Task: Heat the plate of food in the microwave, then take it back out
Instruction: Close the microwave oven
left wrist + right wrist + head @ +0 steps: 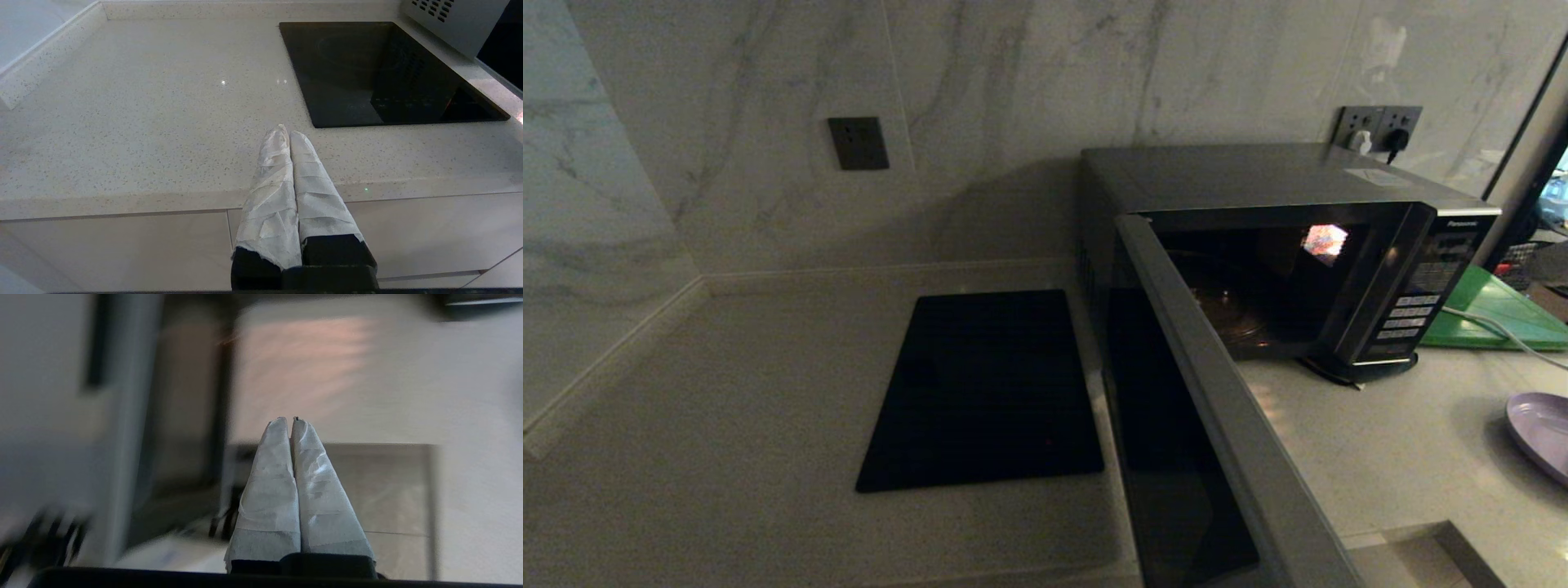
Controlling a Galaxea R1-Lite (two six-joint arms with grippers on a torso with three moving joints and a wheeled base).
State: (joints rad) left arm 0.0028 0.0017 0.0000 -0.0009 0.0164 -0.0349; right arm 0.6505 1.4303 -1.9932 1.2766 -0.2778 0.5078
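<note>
The dark grey Panasonic microwave (1258, 175) stands at the back right of the counter with its door (1217, 425) swung wide open toward me; the lit cavity with its glass turntable (1229, 310) holds nothing. The pale lilac plate (1543, 429) lies at the right edge of the head view, cut off by it, and its food does not show. Neither gripper appears in the head view. My left gripper (288, 132) is shut and empty, hovering at the counter's front edge. My right gripper (288, 420) is shut and empty, in front of the cabinet below the counter, in a blurred view.
A flat black slab (984, 388) lies on the speckled counter left of the microwave, seen too as the slab (384, 73) in the left wrist view. A green board (1494, 314) with a white cable sits right of the microwave. Marble walls close the back and left.
</note>
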